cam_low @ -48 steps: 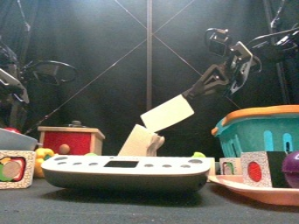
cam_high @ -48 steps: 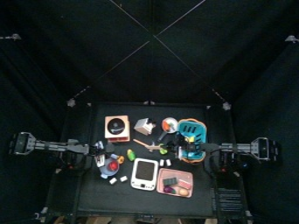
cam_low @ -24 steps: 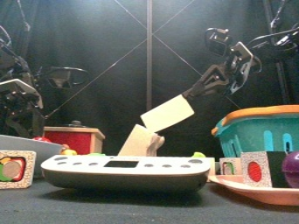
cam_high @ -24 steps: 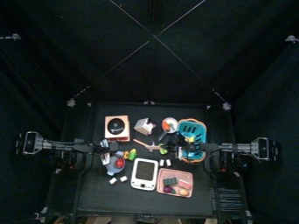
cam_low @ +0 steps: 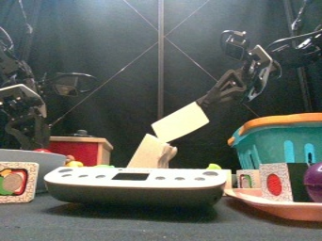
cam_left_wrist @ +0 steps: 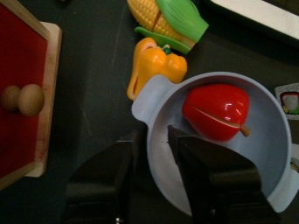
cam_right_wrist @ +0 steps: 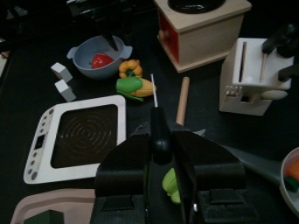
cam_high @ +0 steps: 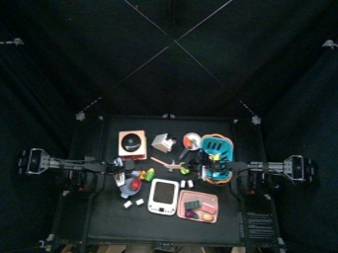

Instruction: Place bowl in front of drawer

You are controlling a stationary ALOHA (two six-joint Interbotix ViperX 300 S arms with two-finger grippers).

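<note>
Black curtains hang all round the small dark surface [cam_left_wrist: 93, 52], which is full of toys. A moment ago the left hand [cam_left_wrist: 152, 166] was pinched tight on the rim of the blue-grey bowl [cam_left_wrist: 263, 171]. Now its two jaws stand apart, one on each side of the rim, so it looks as if it has let go. From the front, the bowl now sits low on the surface. From above, the bowl lies at 6 o'clock from the red drawer [cam_left_wrist: 24, 87], quite near it, so the job looks about done and the arm only needs to lift away. One red toy fruit [cam_left_wrist: 219, 111] lies inside the bowl. At 3 o'clock stands a teal basket [cam_low: 283, 141]; I cannot tell what is in it. At 5 o'clock a pink tray [cam_low: 270, 202] holds a purple toy [cam_low: 314, 179]. Over the 3 o'clock side the right hand [cam_right_wrist: 163, 166] waits up high, closed on a thin flat tool [cam_low: 183, 120].
</note>
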